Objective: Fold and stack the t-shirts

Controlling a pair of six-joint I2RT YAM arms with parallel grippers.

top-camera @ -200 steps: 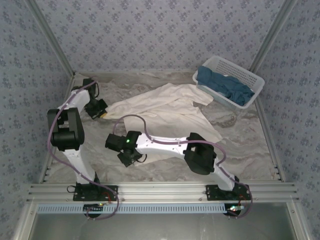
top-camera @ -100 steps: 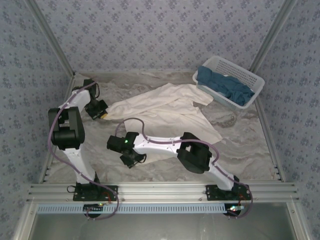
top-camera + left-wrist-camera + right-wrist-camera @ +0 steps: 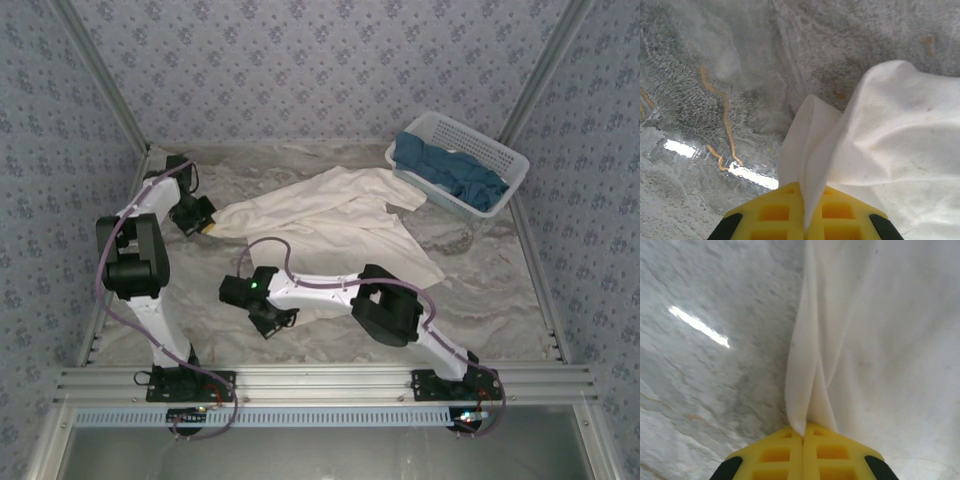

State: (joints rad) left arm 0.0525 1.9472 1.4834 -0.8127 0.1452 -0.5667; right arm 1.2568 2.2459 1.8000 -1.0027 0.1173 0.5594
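One cream-white shirt point(image 3: 330, 215), across the middle of the table point(image 3: 480, 290). One white lattice basket point(image 3: 505, 160), far right corner. Dark blue shirts point(image 3: 450, 172) bundled inside it: number not to be told. Two arms at the near edge: left arm point(image 3: 135, 260), right arm point(image 3: 390, 305).

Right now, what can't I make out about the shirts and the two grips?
- Top view: the teal t-shirts lie bunched in the basket, so their number is unclear.
- Top view: the right arm covers the near edge of the cream t-shirt.
- Left wrist view: the left gripper pinches a fold; the frame edge cuts off which part.
- Right wrist view: right gripper, likewise.
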